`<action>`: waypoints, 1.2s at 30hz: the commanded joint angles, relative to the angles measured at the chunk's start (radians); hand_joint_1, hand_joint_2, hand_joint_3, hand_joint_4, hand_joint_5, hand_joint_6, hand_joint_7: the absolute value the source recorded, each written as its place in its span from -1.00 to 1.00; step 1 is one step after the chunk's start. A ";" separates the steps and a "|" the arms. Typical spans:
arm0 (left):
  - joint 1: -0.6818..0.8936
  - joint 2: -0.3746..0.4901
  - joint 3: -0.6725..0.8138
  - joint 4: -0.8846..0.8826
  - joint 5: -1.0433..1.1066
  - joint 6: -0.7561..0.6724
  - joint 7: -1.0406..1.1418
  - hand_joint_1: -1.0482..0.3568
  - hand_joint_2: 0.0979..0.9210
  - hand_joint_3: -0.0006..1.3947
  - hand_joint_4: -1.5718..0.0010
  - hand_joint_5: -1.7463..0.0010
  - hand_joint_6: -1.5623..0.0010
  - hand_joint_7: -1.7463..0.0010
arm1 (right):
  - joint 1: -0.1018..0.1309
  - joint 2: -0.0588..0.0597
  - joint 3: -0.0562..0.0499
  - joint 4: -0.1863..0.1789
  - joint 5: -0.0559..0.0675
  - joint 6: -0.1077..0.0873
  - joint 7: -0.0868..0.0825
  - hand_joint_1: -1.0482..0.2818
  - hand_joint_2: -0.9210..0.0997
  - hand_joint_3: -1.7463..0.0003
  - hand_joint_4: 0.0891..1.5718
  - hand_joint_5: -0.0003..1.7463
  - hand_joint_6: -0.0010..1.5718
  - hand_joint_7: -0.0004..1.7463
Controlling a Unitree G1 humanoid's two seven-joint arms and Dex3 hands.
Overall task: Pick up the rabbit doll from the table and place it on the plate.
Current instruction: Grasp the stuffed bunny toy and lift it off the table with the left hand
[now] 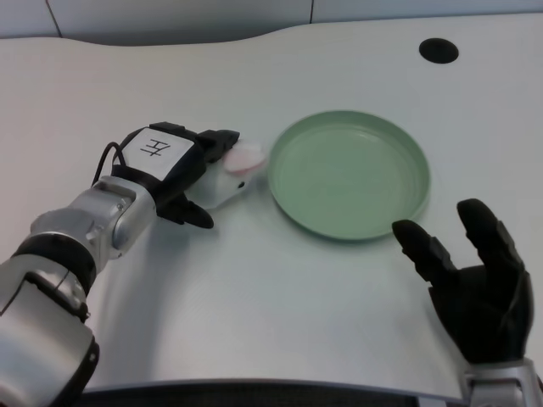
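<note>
The rabbit doll (pixel 233 175) is small and white with pink ears, lying on the table just left of the green plate (pixel 349 174). My left hand (pixel 182 170) covers its left side, fingers reaching over its top and thumb low beside it; the doll still rests on the table next to the plate's rim. Much of the doll's body is hidden under the fingers. The plate holds nothing.
My right hand (pixel 475 271) hovers at the lower right, fingers apart, near the plate's front edge. A round black hole (pixel 438 50) sits in the tabletop at the far right. The table's curved back edge runs along the top.
</note>
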 commanded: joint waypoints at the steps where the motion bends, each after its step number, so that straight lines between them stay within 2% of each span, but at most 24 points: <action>1: 0.011 -0.007 -0.039 0.019 0.032 0.029 0.080 -0.18 0.67 -1.00 0.19 0.89 0.35 0.94 | 0.013 0.007 0.004 -0.015 0.007 0.007 0.005 -0.64 -1.00 0.81 0.15 -1.00 0.15 -1.00; 3: 0.009 -0.011 -0.058 0.023 0.048 0.050 0.134 -0.02 0.70 -0.99 0.06 0.87 0.17 0.93 | 0.020 0.007 0.007 -0.028 0.002 0.008 -0.004 -0.65 -1.00 0.82 0.15 -0.99 0.15 -1.00; 4: 0.007 -0.012 -0.066 0.025 0.054 0.059 0.145 0.06 0.80 -0.97 -0.02 0.85 0.04 0.91 | 0.022 0.008 0.009 -0.034 0.001 0.009 -0.009 -0.66 -1.00 0.82 0.16 -0.99 0.15 -0.99; 6: 0.002 -0.011 -0.088 0.028 0.069 0.073 0.176 0.10 0.86 -0.97 -0.06 0.85 -0.03 0.91 | 0.027 0.012 0.013 -0.046 0.000 0.010 -0.017 -0.66 -1.00 0.82 0.16 -0.99 0.16 -0.99; 7: -0.001 -0.010 -0.099 0.029 0.077 0.078 0.192 0.17 0.89 -0.97 -0.17 0.80 -0.18 0.87 | 0.030 0.014 0.015 -0.053 0.001 0.010 -0.020 -0.67 -1.00 0.82 0.17 -0.99 0.16 -0.99; 8: -0.004 -0.010 -0.106 0.030 0.082 0.081 0.203 0.19 0.91 -0.97 -0.21 0.78 -0.24 0.85 | 0.032 0.015 0.016 -0.058 0.002 0.010 -0.023 -0.67 -1.00 0.82 0.17 -0.99 0.16 -0.99; 10: -0.010 -0.008 -0.117 0.032 0.086 0.087 0.205 0.21 0.92 -0.98 -0.27 0.72 -0.34 0.83 | 0.031 0.014 0.016 -0.056 0.005 0.009 -0.020 -0.67 -1.00 0.82 0.17 -0.99 0.15 -1.00; 12: -0.015 -0.007 -0.122 0.033 0.084 0.091 0.201 0.21 0.94 -0.99 -0.19 0.51 -0.39 0.86 | 0.028 0.013 0.016 -0.051 0.007 0.005 -0.014 -0.67 -1.00 0.82 0.17 -0.99 0.15 -1.00; 14: -0.016 -0.004 -0.123 0.034 0.080 0.090 0.206 0.24 0.89 -0.99 -0.08 0.13 -0.46 0.90 | 0.024 0.011 0.013 -0.042 0.011 0.005 -0.005 -0.66 -1.00 0.81 0.15 -1.00 0.13 -1.00; 15: -0.017 -0.003 -0.121 0.034 0.077 0.090 0.205 0.26 0.85 -1.00 -0.04 0.06 -0.46 0.91 | 0.022 0.009 0.012 -0.039 0.013 0.006 -0.002 -0.66 -1.00 0.80 0.15 -1.00 0.13 -1.00; 18: -0.017 -0.003 -0.119 0.035 0.073 0.091 0.202 0.29 0.81 -1.00 -0.02 0.05 -0.46 0.93 | 0.020 0.007 0.012 -0.034 0.015 0.006 0.000 -0.66 -1.00 0.80 0.15 -1.00 0.13 -1.00; 21: -0.024 -0.008 -0.074 0.030 0.024 0.054 0.205 0.27 0.86 -0.99 0.00 0.00 -0.47 0.94 | 0.016 0.005 0.015 -0.035 0.009 0.001 -0.007 -0.66 -1.00 0.80 0.14 -1.00 0.13 -1.00; 22: -0.032 -0.010 -0.066 0.027 0.015 0.044 0.209 0.29 0.88 -0.99 0.08 -0.18 -0.49 0.90 | 0.013 0.006 0.014 -0.033 0.010 0.000 -0.010 -0.66 -1.00 0.80 0.14 -1.00 0.14 -1.00; 27: -0.042 -0.012 -0.058 0.026 0.010 0.033 0.211 0.29 0.85 -1.00 0.09 -0.05 -0.43 0.90 | 0.008 0.008 0.012 -0.029 0.013 0.000 -0.011 -0.65 -1.00 0.81 0.15 -1.00 0.14 -0.99; 28: -0.060 -0.012 -0.049 0.021 0.000 0.016 0.215 0.29 0.85 -1.00 0.07 -0.04 -0.43 0.90 | -0.002 0.006 0.010 -0.018 0.014 0.002 -0.010 -0.65 -1.00 0.81 0.15 -1.00 0.14 -1.00; 31: -0.098 -0.007 -0.029 0.012 -0.016 -0.035 0.233 0.26 0.82 -1.00 0.02 -0.11 -0.47 0.89 | -0.018 0.002 0.006 0.003 0.014 -0.002 -0.014 -0.64 -1.00 0.82 0.16 -0.99 0.15 -1.00; 36: -0.107 -0.003 -0.023 0.015 -0.016 -0.056 0.240 0.25 0.81 -1.00 0.02 -0.17 -0.49 0.89 | -0.023 0.000 0.003 0.012 0.013 -0.009 -0.013 -0.64 -1.00 0.83 0.16 -0.99 0.15 -1.00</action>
